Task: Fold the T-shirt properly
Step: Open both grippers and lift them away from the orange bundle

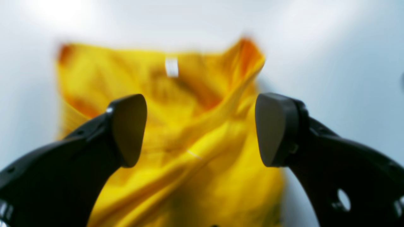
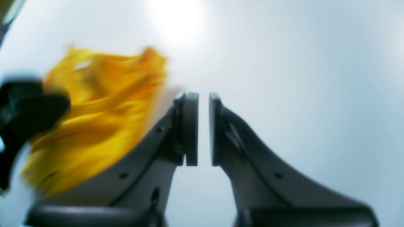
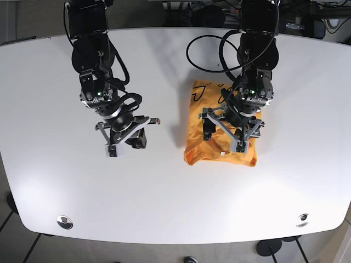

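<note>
The yellow T-shirt [image 3: 220, 155] lies bunched and partly folded on the white table [image 3: 164, 208], right of centre in the base view. My left gripper [image 3: 226, 137] hovers right over it, open and holding nothing. In the left wrist view the wide-apart fingers frame the wrinkled shirt [image 1: 195, 126], with its white neck label [image 1: 171, 66] at the far side. My right gripper [image 3: 129, 140] is over bare table to the left of the shirt. Its pads are nearly together and empty [image 2: 203, 129]. The shirt [image 2: 101, 119] shows blurred at the left of the right wrist view.
Black cables [image 3: 208, 49] loop over the table behind the left arm. The left arm's dark gripper [image 2: 25, 110] shows at the left edge of the right wrist view. Two round metal fittings [image 3: 64, 221] sit near the table's front edge.
</note>
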`<state>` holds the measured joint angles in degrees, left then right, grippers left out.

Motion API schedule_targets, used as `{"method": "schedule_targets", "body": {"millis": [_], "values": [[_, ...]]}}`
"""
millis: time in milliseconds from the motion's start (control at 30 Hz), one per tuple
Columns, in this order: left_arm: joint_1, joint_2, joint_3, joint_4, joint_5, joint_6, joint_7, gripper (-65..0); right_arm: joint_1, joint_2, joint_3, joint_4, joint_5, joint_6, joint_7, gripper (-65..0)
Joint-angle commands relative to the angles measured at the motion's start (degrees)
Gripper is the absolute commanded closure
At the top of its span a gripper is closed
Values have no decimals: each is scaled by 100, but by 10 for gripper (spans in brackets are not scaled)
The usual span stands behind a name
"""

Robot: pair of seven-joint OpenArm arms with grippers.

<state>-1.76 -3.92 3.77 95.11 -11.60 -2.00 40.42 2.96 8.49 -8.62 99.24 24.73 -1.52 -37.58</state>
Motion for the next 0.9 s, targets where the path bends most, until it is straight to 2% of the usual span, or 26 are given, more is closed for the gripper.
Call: {"method": "schedule_targets", "body": {"millis": [33,100,200,300,400,600,667,800,867,900], "values": [[-83,-192,-12,-513,12,37,-504,-506,77,-1,31,120,72,60,150,-51],[-83,-465,-12,-1243,12,37,-777,-506,42,-1,31,190,72,60,150,-51],[-110,-992,-47,-1841,12,37,-812,-504,34,-10,31,287,72,60,150,-51],[-198,-1959,-47,-2324,-14,-68,-671,-504,25,-27,31,331,72,60,150,-51],[-435,-2663,-135,-2799,3,-692,-609,-504,25,-27,23,331,72,60,150,-51],[-672,-3885,-944,-4645,12,-1897,-662,-504,-54,-27,23,357,72,60,158,-51],[-708,-4412,-944,-5366,12,-2178,-1172,-504,-90,-27,23,524,72,60,158,-51],[-708,-4975,-742,-6500,12,-2204,-2324,-504,-186,-36,23,524,72,60,158,-51],[-708,-5177,-566,-6491,-23,-2213,-2816,-504,-204,-36,23,551,72,60,167,-51],[-708,-5212,-575,-6403,-32,-2213,-2851,-504,-204,-45,23,612,72,60,167,-51]]}}
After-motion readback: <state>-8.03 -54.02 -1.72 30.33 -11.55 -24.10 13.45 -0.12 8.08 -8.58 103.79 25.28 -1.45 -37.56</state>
